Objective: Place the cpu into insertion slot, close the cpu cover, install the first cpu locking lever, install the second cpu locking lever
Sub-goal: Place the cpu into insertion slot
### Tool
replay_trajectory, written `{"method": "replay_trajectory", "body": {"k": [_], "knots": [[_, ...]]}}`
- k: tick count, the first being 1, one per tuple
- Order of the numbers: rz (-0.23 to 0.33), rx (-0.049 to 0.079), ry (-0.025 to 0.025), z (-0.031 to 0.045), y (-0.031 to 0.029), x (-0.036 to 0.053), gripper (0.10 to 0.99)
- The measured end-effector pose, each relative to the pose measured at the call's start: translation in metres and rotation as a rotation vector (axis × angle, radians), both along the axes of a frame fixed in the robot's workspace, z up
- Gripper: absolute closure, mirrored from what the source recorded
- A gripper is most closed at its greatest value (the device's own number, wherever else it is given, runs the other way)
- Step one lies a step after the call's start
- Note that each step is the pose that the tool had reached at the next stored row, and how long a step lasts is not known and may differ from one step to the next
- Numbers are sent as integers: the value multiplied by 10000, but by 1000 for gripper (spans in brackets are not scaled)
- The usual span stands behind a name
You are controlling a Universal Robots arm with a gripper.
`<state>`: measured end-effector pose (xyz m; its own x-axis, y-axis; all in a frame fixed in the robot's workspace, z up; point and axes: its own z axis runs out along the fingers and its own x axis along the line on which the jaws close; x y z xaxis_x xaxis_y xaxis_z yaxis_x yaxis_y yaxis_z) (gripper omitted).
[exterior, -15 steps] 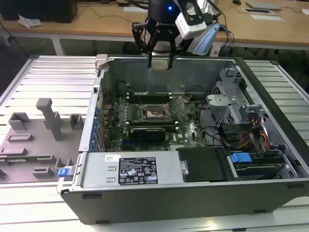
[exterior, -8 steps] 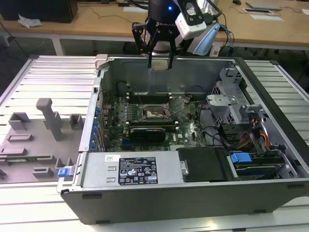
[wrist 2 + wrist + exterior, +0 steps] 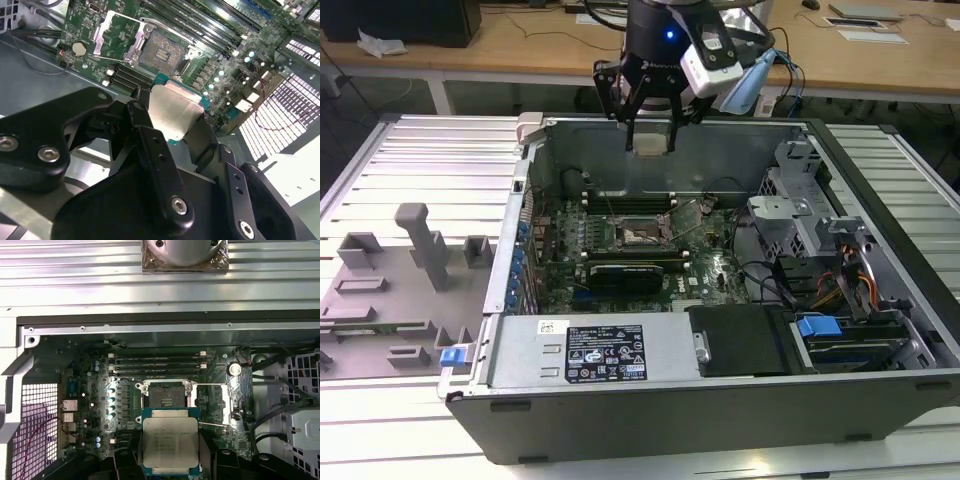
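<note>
The small flat square silvery-grey cpu (image 3: pixel 170 442) is held level by its edges, the black end effector (image 3: pixel 650 138) clamped on it, above the open grey computer case (image 3: pixel 620 352) near its far wall. The dark-framed square insertion slot (image 3: pixel 165 392) lies bare below, its thin silvery cpu cover (image 3: pixel 132 47) swung aside, apparently to admit the chip.

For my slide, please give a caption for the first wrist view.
The gripper holds the cpu over the motherboard; the insertion slot lies empty.

lab | slatted metal bench (image 3: pixel 430 150) | wooden desk (image 3: pixel 520 45) | open computer case (image 3: pixel 720 420)
</note>
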<state>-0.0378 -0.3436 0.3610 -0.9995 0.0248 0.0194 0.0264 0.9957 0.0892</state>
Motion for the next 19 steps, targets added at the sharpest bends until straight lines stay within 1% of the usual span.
{"method": "replay_trajectory", "body": {"k": [3,6,8,10,11,14,15,19], "knots": [[1,2,-1,-89,0,0,549],[0,0,-1,-217,0,0,549],[0,0,0,-260,0,0,549],[1,1,-1,-330,0,0,549],[0,0,-1,-353,0,0,549],[0,1,-1,-415,0,0,549],[-17,-1,0,-425,0,0,549],[-261,-6,0,-429,0,0,549]]}}
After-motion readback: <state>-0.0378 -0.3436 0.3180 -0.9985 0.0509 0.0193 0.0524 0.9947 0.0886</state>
